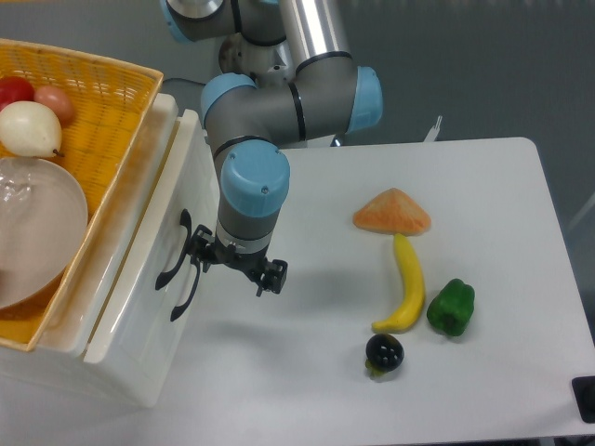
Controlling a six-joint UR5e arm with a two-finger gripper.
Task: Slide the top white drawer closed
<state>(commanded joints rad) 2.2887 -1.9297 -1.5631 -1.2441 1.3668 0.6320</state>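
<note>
You cannot see the inside of the top white drawer (139,279), because it is pushed in; the orange wicker basket (102,121) stands on the cabinet top at 9 o'clock and is itself cut by the left edge; in the basket you see a pale pear (30,128), two red fruits at the edge and a glass bowl (33,232). The drawer is at 8 o'clock of the table (483,390), glossy white with a black arched handle (172,251), its front almost flush with the lower drawer front (149,362). The gripper (234,265) stands just beside that handle with fingers spread apart and nothing between them, but you cannot tell if it touches the front.
</note>
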